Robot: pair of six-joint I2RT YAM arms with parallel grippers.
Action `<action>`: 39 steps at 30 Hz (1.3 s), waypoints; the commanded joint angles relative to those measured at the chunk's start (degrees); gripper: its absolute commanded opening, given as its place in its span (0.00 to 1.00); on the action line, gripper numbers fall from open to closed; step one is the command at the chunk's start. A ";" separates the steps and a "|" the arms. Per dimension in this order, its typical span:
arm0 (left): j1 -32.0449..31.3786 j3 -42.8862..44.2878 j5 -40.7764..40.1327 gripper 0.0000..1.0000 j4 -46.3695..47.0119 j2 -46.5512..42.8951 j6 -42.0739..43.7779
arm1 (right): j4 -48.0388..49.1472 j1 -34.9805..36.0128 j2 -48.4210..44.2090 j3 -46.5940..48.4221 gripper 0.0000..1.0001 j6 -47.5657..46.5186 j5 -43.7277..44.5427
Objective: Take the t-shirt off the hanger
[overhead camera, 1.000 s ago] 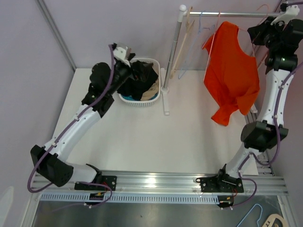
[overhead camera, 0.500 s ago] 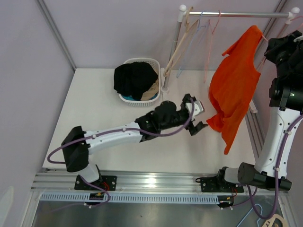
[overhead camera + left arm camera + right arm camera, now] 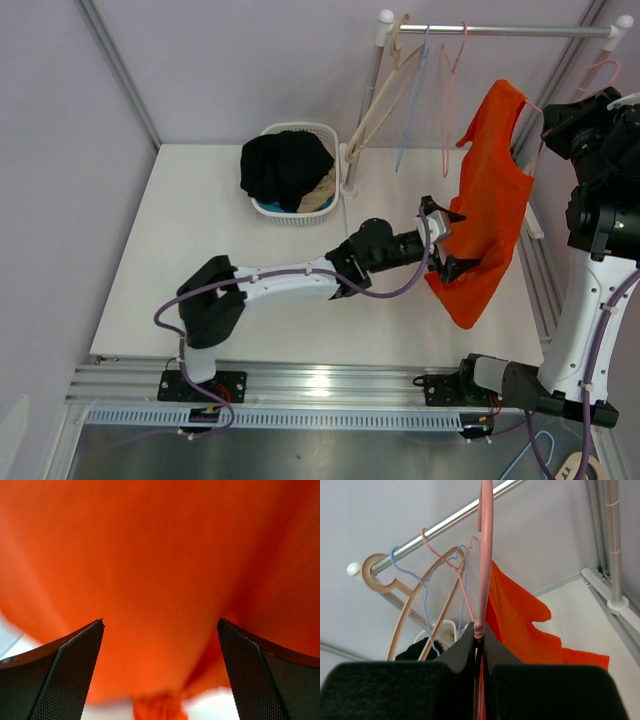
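An orange t-shirt [image 3: 490,200] hangs from a pink hanger [image 3: 600,68] at the right of the table, below and to the right of the rack's rail. My right gripper [image 3: 562,115] is shut on the hanger's neck just below the hook [image 3: 484,555]; the shirt [image 3: 520,625] drops away behind the fingers. My left arm reaches across the table. Its gripper [image 3: 447,245] is open against the shirt's lower half. In the left wrist view orange cloth [image 3: 160,555] fills the frame between the two spread fingertips [image 3: 80,650], with the hem just below.
A white basket [image 3: 262,208] holding dark clothes stands at the back of the table. Behind the shirt the clothes rack's rail [image 3: 500,30] carries wooden, blue and pink hangers [image 3: 400,80]; its post [image 3: 365,110] stands beside the basket. A metal rail [image 3: 535,250] runs along the table's right edge.
The left arm swung from the basket across the table and now has its open jaws at the shirt's lower part. The right arm shifted the hanger and shirt, still gripping the hanger.
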 commanded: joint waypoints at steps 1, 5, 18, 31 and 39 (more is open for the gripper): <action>0.08 10.08 6.06 0.99 7.41 5.83 -4.09 | -0.29 0.28 -0.98 3.21 0.00 2.52 -4.94; 0.08 23.00 13.80 0.87 5.21 15.76 -9.28 | -1.25 0.28 -0.28 5.05 0.00 2.61 -8.20; -4.13 4.12 19.07 0.01 1.44 -5.04 -12.01 | 1.73 0.19 3.77 4.27 0.00 -0.99 -4.51; -8.62 38.91 35.51 0.03 -32.74 5.12 -12.36 | 6.30 4.58 1.05 -1.36 0.00 -2.84 -4.51; -8.36 36.74 32.37 0.42 -34.61 6.47 -11.40 | 5.60 4.76 0.78 -0.92 0.00 -3.72 -4.86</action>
